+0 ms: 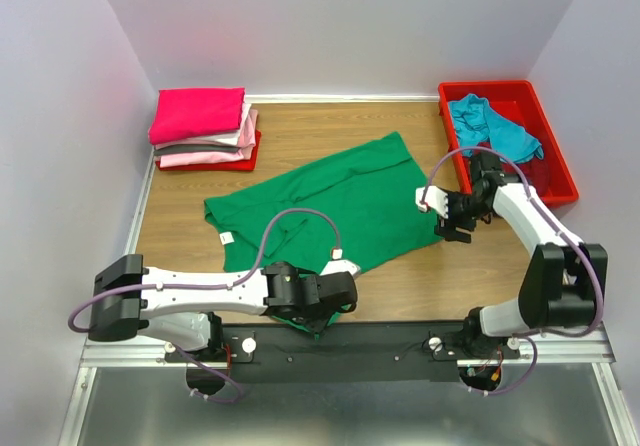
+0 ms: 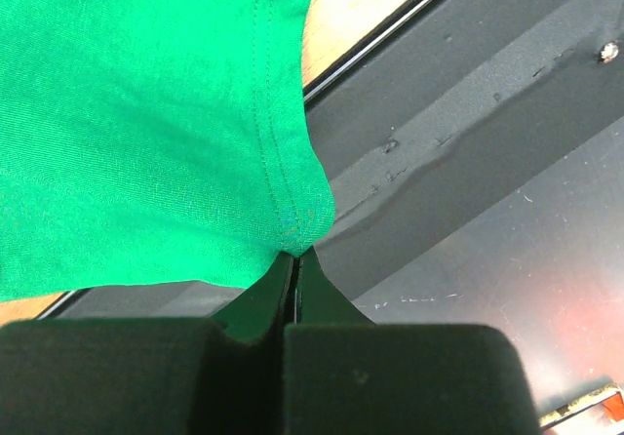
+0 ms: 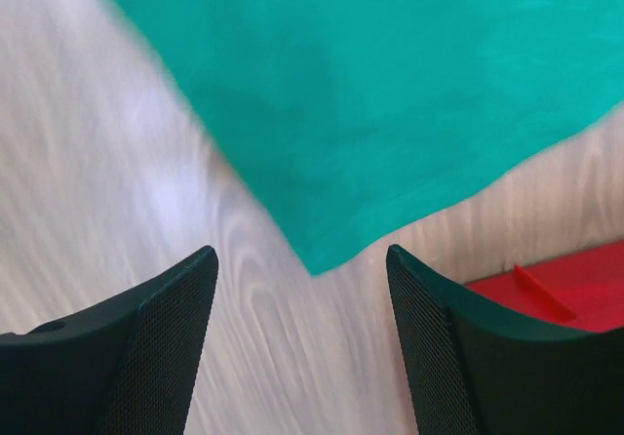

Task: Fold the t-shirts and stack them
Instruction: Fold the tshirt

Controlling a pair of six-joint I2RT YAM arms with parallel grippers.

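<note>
Here, one green t-shirt (image 1: 340, 201) on the table (image 1: 400, 281) is being pinched at its near hem by the left gripper (image 2: 295, 259); the right gripper (image 3: 302, 259) is being held spread above its corner; one folded stack (image 1: 205, 131), far left

— Where's the green tee (image 1: 340, 201)?
— Spread slantwise across the middle of the surface (image 1: 300, 131), partly doubled over, its near hem corner pinched in the left claw (image 2: 295, 259).
— The rest?
— Folded stack far left: hot pink tee (image 1: 197, 113) on top, light pink tee (image 1: 205, 154) under it, then a dark grey one, another light pink tee lowest. The teal tee (image 1: 490, 126) lies crumpled in the red bin (image 1: 485, 87).
</note>
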